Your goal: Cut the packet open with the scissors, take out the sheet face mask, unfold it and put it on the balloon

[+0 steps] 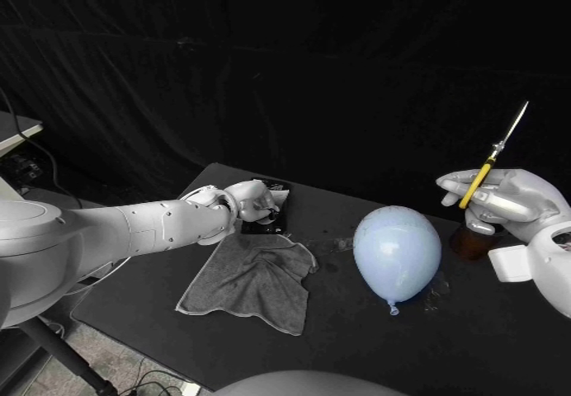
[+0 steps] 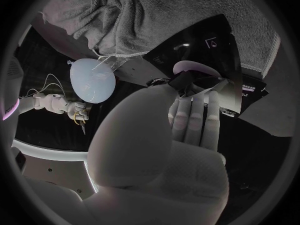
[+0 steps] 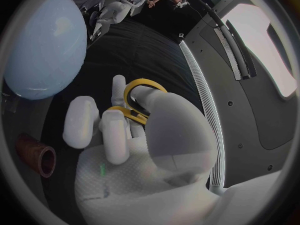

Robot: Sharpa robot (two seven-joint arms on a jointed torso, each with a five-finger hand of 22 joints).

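Note:
A glossy black packet (image 1: 275,213) (image 2: 215,55) lies at the far edge of a grey cloth. My left hand (image 1: 242,200) (image 2: 187,122) holds it by its middle, fingertips and thumb closed on it. The pale blue balloon (image 1: 396,250) (image 2: 92,80) (image 3: 42,45) lies on the table right of the cloth, knot toward me. My right hand (image 1: 508,202) (image 3: 119,132) is raised at the right of the balloon. It grips the yellow-handled scissors (image 1: 490,171) (image 3: 139,104), their blades closed and pointing up. The face mask is hidden inside the packet.
The grey cloth (image 1: 250,280) (image 2: 125,12) is spread on the black table (image 1: 393,346) in front of my left hand. A short brown cylinder (image 1: 470,243) (image 3: 37,155) stands under my right hand, close to the balloon. The table's left edge runs close beside the cloth.

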